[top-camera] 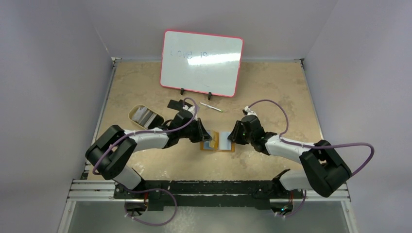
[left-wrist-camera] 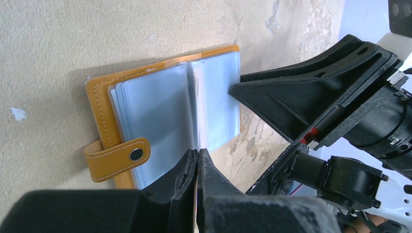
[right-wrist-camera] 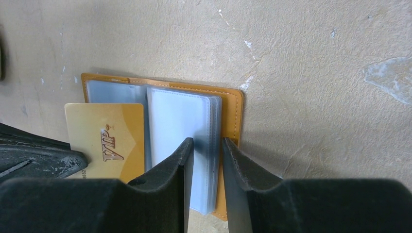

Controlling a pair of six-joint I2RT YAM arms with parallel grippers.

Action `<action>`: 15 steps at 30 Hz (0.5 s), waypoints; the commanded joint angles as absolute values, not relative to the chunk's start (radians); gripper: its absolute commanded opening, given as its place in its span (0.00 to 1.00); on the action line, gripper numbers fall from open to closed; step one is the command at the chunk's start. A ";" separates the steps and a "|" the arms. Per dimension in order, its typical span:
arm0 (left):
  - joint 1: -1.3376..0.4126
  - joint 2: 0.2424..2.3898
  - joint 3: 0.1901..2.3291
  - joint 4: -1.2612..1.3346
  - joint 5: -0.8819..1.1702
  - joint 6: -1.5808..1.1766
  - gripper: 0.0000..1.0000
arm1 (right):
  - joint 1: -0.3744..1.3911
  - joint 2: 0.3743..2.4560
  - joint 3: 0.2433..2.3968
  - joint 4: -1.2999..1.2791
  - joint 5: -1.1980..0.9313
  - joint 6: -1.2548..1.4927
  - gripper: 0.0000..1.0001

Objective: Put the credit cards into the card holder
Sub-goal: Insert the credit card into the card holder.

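Observation:
The orange-tan card holder [top-camera: 224, 148] [left-wrist-camera: 103, 107] [right-wrist-camera: 234, 109] lies open on the table between both arms, its bluish plastic sleeves [right-wrist-camera: 175, 121] showing. My left gripper [top-camera: 204, 137] [left-wrist-camera: 197, 151] is shut on a gold credit card [right-wrist-camera: 104, 136] marked VIP. The card lies over the holder's left half and shows only edge-on in the left wrist view. My right gripper [top-camera: 233, 137] [right-wrist-camera: 208, 141] is open, its jaws partly apart. One finger [right-wrist-camera: 170, 170] sits over the sleeve stack, the other over the cover's outer edge. Nothing is pinched between them.
An oval tan tin dish [top-camera: 134, 113] with flat dark cards [top-camera: 145, 117] in it stands to the left, behind my left arm. A slim pen [top-camera: 211, 107] lies further back, in front of a propped whiteboard [top-camera: 201, 63]. The right gripper's finger [left-wrist-camera: 291, 92] crowds the holder's right edge.

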State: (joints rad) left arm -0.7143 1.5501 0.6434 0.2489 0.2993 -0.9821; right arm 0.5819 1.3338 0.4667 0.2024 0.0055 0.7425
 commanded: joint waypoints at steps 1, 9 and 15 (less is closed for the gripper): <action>-0.709 1.548 0.621 0.335 0.309 -1.022 0.00 | 0.580 1.332 0.443 0.175 0.007 0.725 0.31; -0.710 1.593 0.594 0.423 0.337 -1.069 0.00 | 0.580 1.333 0.445 0.174 0.008 0.724 0.31; -0.710 1.624 0.588 0.445 0.338 -1.072 0.00 | 0.580 1.336 0.446 0.176 0.007 0.724 0.31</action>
State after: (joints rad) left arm -0.7136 1.6051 0.5926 0.3729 0.3222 -1.0576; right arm 0.5819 1.3338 0.4660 0.2039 0.0059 0.7425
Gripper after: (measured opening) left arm 0.006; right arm 0.307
